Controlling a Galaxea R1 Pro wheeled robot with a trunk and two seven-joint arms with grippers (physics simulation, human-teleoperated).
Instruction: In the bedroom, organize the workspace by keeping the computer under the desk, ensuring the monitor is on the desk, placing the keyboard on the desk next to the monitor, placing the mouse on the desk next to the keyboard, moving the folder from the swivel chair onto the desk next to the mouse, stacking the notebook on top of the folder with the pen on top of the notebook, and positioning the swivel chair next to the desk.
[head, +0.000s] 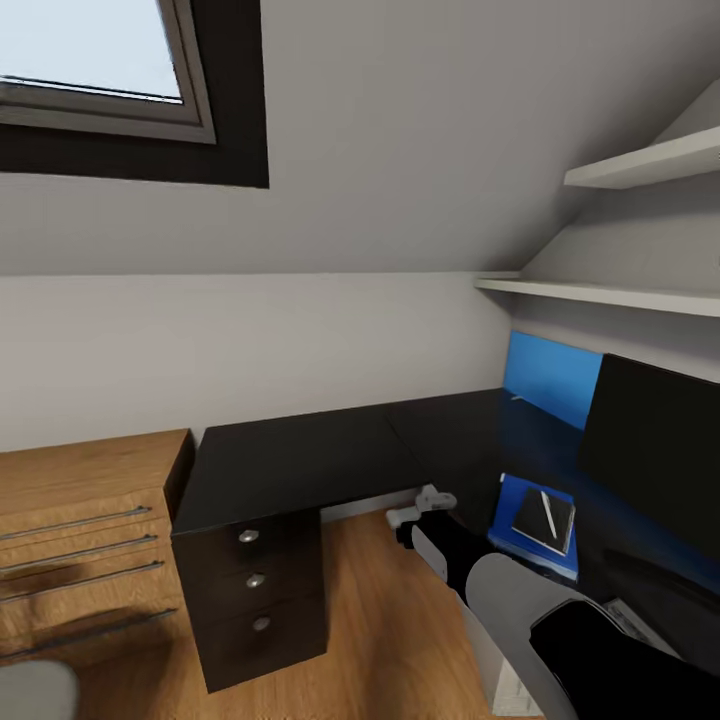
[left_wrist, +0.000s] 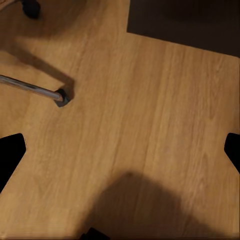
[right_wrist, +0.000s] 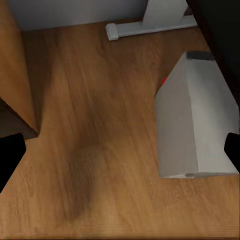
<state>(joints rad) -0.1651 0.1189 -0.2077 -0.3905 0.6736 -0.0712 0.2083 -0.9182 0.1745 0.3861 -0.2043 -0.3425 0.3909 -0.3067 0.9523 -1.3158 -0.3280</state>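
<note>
My worktop (head: 300, 460) runs black and L-shaped into the corner, its near edge bare, with the blue folder (head: 520, 515) lying flat near the inner edge — the grey notebook (head: 537, 522) on it, the white pen (head: 550, 513) on that, the monitor (head: 650, 450) just beside. Both my hands hang open over wooden floor (left_wrist: 130, 130) (finger pads spread at the frame sides). By my right hand (right_wrist: 120, 150) the computer (right_wrist: 192, 120) stands beside the worktop's edge, with open floor between it and the wooden chest (head: 80, 540).

The right arm (head: 560, 630) is built of smooth white and glossy black rounded segments, ending in a black gripper, while each wrist view shows two flat black fingertips (left_wrist: 11, 155) at the picture's edges.
</note>
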